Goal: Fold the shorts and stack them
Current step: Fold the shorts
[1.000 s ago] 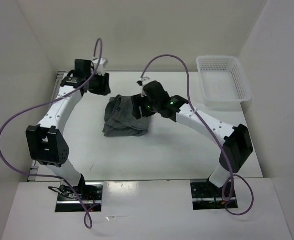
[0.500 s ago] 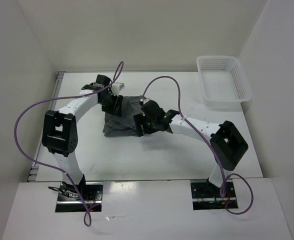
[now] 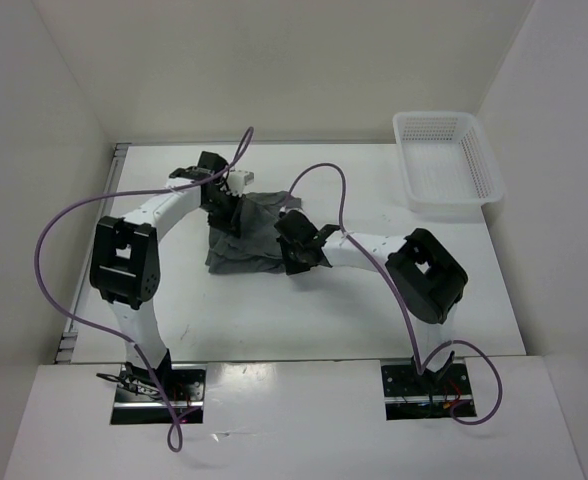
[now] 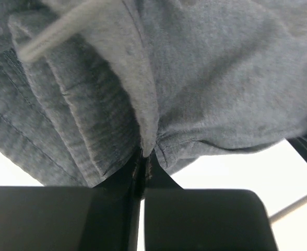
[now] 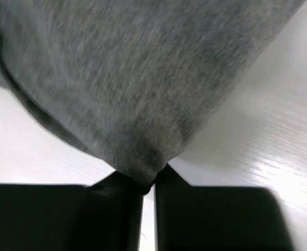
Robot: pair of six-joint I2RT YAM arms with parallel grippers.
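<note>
The grey shorts (image 3: pixel 249 238) lie bunched on the white table, a little left of centre. My left gripper (image 3: pixel 228 212) is at their upper left edge, shut on a fold of the shorts (image 4: pixel 205 83) beside the ribbed waistband (image 4: pixel 72 120) and a pale drawstring (image 4: pixel 59 29). My right gripper (image 3: pixel 292 258) is at their lower right corner, shut on a pinched corner of the shorts (image 5: pixel 132 89); the fabric fans out from the jaws and hangs just over the table.
A white mesh basket (image 3: pixel 447 160) stands at the far right corner of the table (image 3: pixel 304 310). White walls close in the left, back and right. Purple cables loop above both arms.
Both arms moved down onto the shorts. Both grippers closed on the fabric, and the cloth's upper right part is now pulled out.
</note>
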